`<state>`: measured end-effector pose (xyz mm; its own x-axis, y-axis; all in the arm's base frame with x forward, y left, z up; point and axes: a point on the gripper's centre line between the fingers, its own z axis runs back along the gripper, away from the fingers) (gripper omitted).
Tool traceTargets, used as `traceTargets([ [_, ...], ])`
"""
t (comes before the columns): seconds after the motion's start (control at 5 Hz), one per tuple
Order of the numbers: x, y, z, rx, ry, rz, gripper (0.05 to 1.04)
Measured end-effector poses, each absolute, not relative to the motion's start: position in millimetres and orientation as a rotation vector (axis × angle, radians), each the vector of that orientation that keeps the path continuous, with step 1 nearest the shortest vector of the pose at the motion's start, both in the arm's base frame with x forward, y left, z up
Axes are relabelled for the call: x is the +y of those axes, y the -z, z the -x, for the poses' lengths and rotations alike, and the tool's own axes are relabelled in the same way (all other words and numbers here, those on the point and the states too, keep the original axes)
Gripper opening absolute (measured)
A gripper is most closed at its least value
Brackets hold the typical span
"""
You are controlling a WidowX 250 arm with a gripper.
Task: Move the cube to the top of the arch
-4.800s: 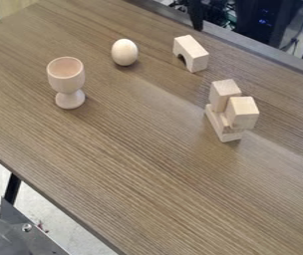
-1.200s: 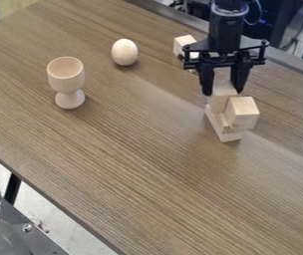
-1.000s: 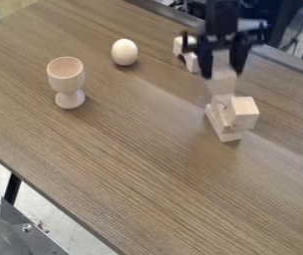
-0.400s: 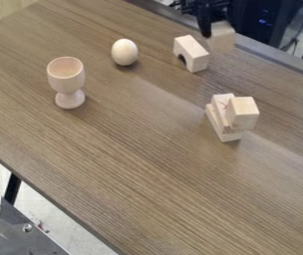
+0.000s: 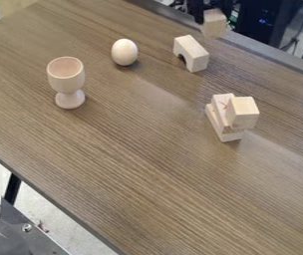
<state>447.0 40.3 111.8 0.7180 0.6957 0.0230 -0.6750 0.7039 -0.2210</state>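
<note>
Cube (image 5: 214,25) is pinched in the claw of the black gripper (image 5: 211,13) — held up at the top of the camera view, by the table's far edge. The arch (image 5: 194,50) stands on the brown wooden table (image 5: 127,164), apart from the cube and lower in the view, its top bare. Beside the arch, toward the view's left, sits a pale ball (image 5: 125,52), then a wooden cup (image 5: 68,74) upright on its stem. Nearer the camera than the arch is a small block stack (image 5: 230,136) — another block (image 5: 242,112) at its top.
</note>
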Motion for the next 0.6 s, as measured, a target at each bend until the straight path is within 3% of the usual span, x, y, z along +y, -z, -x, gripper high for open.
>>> traceTargets([
  [0.6, 64, -103, -463, -0.069, -0.778, 0.195, 0.560],
])
